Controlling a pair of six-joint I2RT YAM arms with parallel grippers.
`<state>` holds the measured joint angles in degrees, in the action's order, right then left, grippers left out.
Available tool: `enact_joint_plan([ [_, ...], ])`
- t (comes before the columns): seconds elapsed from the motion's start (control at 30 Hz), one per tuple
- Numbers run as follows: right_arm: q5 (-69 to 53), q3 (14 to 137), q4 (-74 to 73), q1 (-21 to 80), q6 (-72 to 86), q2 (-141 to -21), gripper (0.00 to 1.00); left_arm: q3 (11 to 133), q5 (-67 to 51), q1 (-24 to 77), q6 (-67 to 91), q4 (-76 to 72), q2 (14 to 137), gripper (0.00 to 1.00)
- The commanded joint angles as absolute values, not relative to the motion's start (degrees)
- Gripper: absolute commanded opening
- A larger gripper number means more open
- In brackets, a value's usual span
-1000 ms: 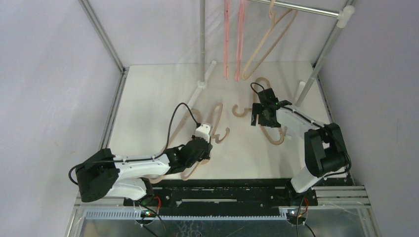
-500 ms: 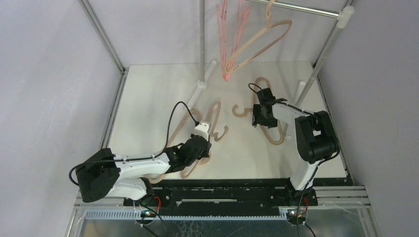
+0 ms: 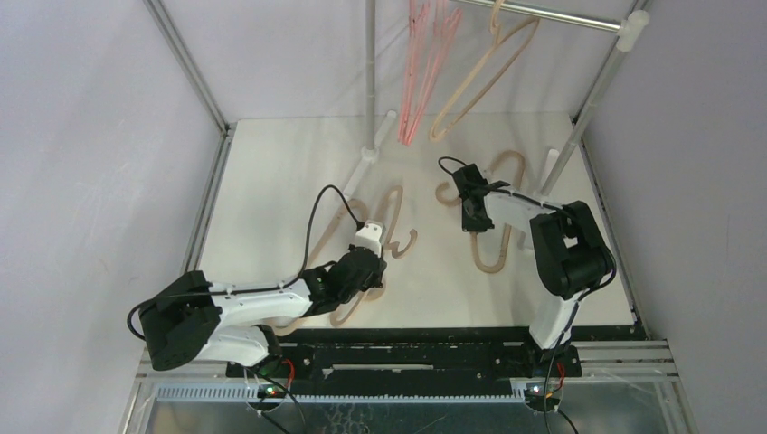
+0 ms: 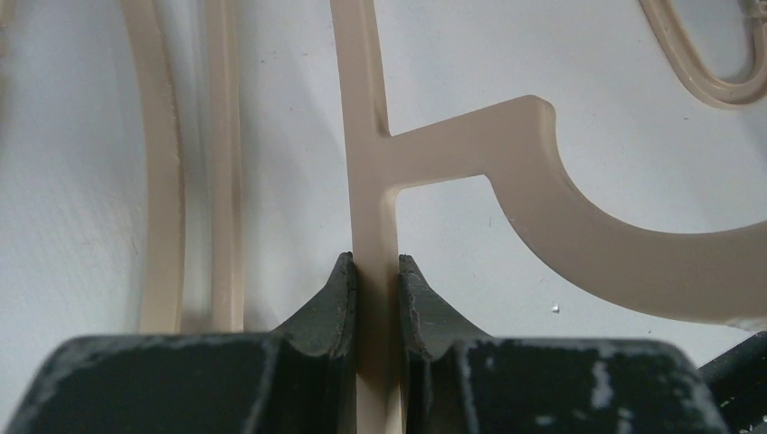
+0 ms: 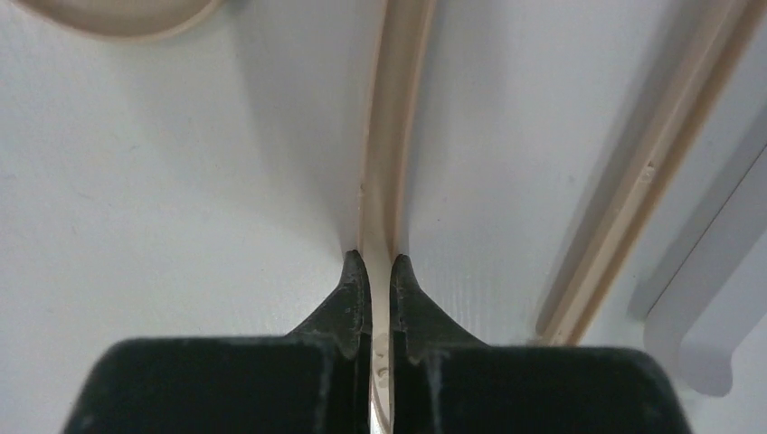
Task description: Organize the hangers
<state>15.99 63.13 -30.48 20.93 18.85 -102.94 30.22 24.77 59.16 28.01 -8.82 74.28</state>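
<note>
Gripping hangers (image 3: 489, 262) on the surface (image 3: 271, 181).
At 7 o'clock the left jaws clamp the left hanger (image 4: 373, 136); at 3 o'clock the right jaws clamp the right hanger (image 5: 395, 163); each likely needs lifting onto the rail (image 3: 543, 14) at 12 o'clock.

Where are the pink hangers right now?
In the top view, the pink hangers hang above the table's far edge, just left of the beige hanger on the rail.

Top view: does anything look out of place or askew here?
Yes. Several beige hangers lie on the table, some overlapping, not on the rail. There, two pink wire hangers and one beige hanger look slanted, not straight down.
</note>
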Motion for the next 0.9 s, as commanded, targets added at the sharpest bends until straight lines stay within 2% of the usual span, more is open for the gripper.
enact_joint_plan([
  [0.0,17.29,62.38,-33.4,22.15,21.09,-103.63,0.0,30.8,24.57,58.66,27.89,-11.32,73.58,0.0],
  [0.17,12.48,60.1,-32.47,23.53,21.38,-99.02,0.0,30.34,24.95,58.69,28.01,-11.01,72.44,0.0],
  [0.4,-2.09,54.66,-30.31,21.95,22.33,-79.68,0.0,29.8,25.18,58.7,27.99,-11.06,71.46,0.0],
  [0.53,-8.99,52.15,-30.91,18.18,22.58,-68.96,0.0,29.81,24.79,58.7,28.17,-11.42,71.41,0.0],
  [0.87,-21.23,48.25,-37.9,5.86,20.65,-53.22,0.0,29.65,23.69,58.73,28.28,-11.72,71.39,0.0],
])
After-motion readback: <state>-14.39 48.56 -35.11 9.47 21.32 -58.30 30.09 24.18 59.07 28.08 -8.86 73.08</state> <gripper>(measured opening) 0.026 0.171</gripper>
